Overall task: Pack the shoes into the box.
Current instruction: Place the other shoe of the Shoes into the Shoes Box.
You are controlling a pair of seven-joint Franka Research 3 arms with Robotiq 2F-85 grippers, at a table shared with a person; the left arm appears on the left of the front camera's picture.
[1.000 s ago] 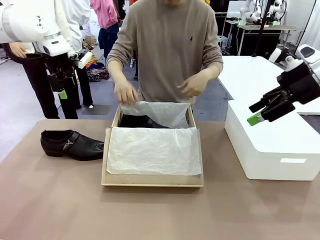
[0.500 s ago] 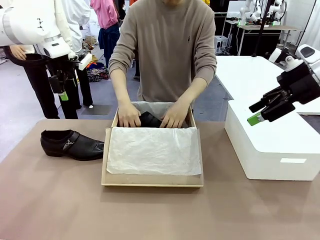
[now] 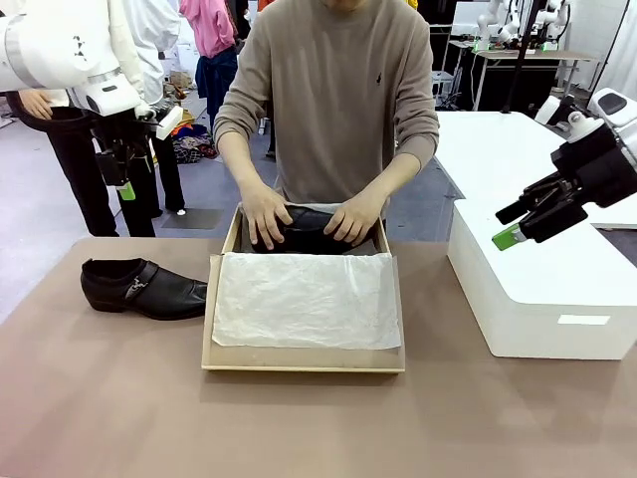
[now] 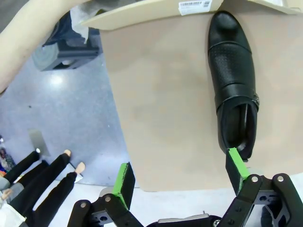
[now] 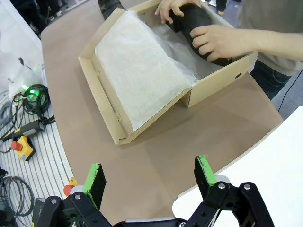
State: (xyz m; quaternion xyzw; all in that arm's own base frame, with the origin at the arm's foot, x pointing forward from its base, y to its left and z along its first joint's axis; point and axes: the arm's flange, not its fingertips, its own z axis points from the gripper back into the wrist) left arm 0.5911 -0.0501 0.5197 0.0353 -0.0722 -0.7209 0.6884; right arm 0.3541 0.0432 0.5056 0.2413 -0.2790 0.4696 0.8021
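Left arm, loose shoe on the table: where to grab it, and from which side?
Probably the heel end, from above. The shoe stands on its sole with its toe toward the box and its opening facing up. One finger can drop into the opening, the other outside the heel wall. The glossy toe tapers and would likely slip. The left gripper is open.

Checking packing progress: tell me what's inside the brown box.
Inside the box: one black shoe at the far side, held by the person's hands, and white tissue paper spreading to the near edge. Whatever lies beneath paper and shoe is hidden.
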